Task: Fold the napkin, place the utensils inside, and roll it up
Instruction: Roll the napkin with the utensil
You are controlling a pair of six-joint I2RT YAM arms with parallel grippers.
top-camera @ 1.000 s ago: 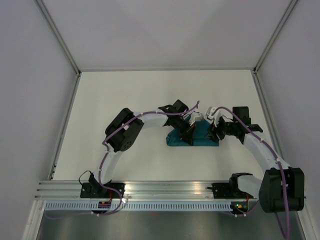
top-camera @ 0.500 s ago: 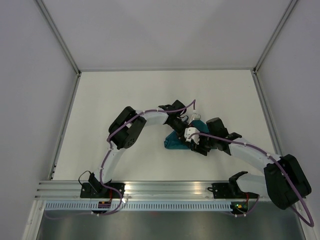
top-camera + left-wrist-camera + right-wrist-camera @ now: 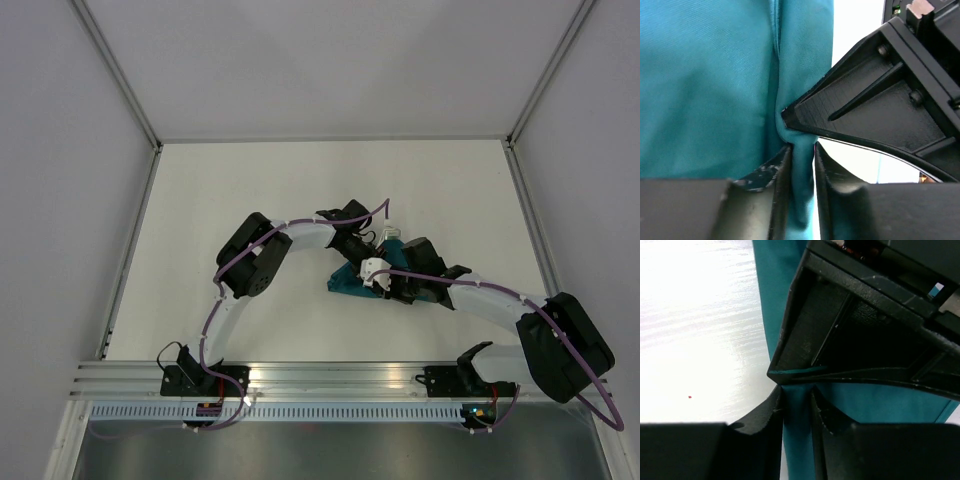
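The teal napkin [image 3: 343, 283] lies folded in a wide piece at mid-table, mostly covered by both grippers. My left gripper [image 3: 368, 256] reaches in from the far side and my right gripper [image 3: 386, 284] from the near right; their tips almost meet. In the left wrist view the left gripper [image 3: 801, 148] pinches a fold of napkin [image 3: 705, 90], with a thin sliver of light beside one finger. In the right wrist view the right gripper [image 3: 796, 390] is shut on a napkin [image 3: 771, 285] fold that fills its narrow gap. The utensils are hidden.
The white table [image 3: 250, 190] is walled by pale panels at the left, back and right. An aluminium rail [image 3: 330, 375] carrying the arm bases runs along the near edge. Each wrist view is crowded by the other gripper's black body [image 3: 890, 105] [image 3: 865, 325].
My right arm has swung left from the napkin's right end to its middle, and its jaws have closed onto the cloth. The napkin is about as long as before, but my right arm now covers more of it. The left gripper has barely moved.
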